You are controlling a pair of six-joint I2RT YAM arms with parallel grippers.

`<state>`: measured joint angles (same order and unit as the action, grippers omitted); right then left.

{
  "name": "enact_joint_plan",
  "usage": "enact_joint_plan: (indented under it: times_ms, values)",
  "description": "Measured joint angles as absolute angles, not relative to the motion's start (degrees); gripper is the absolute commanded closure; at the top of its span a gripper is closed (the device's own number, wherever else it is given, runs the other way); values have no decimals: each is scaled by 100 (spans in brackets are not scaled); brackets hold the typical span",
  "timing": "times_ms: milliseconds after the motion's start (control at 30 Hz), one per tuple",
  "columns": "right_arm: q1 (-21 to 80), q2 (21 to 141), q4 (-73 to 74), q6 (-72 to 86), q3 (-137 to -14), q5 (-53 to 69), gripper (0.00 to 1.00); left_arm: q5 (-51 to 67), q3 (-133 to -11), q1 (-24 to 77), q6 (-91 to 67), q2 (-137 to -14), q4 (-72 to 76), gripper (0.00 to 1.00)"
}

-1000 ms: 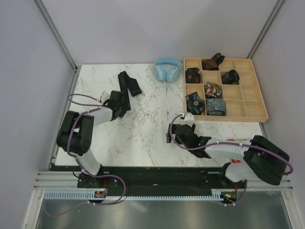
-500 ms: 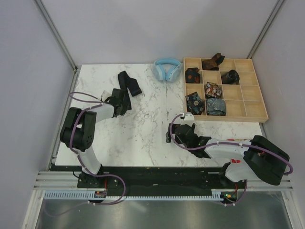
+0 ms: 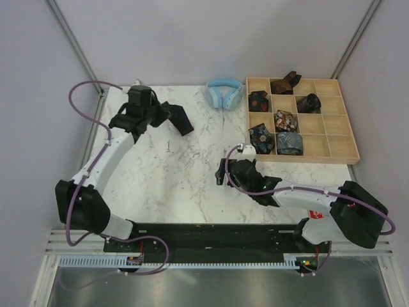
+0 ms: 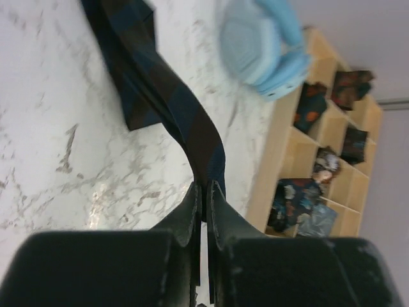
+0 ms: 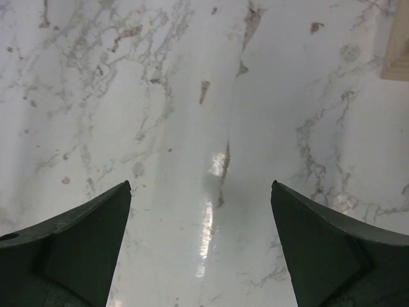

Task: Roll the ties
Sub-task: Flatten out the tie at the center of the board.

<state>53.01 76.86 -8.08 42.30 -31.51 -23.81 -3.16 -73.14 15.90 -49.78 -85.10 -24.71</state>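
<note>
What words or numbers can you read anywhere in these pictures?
No words or numbers can be read in any view.
Red mark under the right arm: too small to read.
The tie pinched in the left fingers, the headphones and the wooden tray show no lettering.

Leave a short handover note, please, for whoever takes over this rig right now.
Left claw: shut on one end of the dark tie, raised off the marble table. The rest of the tie lies unrolled at the back left.
Right claw: open, empty, above bare marble.
Done: six bundled ties sit in the wooden tray.
To do: roll the held tie, then probably put it in a free compartment.
Light blue headphones lie beside the tray; not part of the job.
</note>
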Motion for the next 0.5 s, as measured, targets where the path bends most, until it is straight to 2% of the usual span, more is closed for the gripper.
enact_joint_plan:
  times_ms: [233,500]
  values:
    - [5301,7675,-379,4329,-4519,-2252,2,508,-8995,1660,-4268,-7861,-3400,98]
    - [5262,7297,462,4364,-5157,-2534,2,1500,-9231,2399,-3972,-7382,-4416,98]
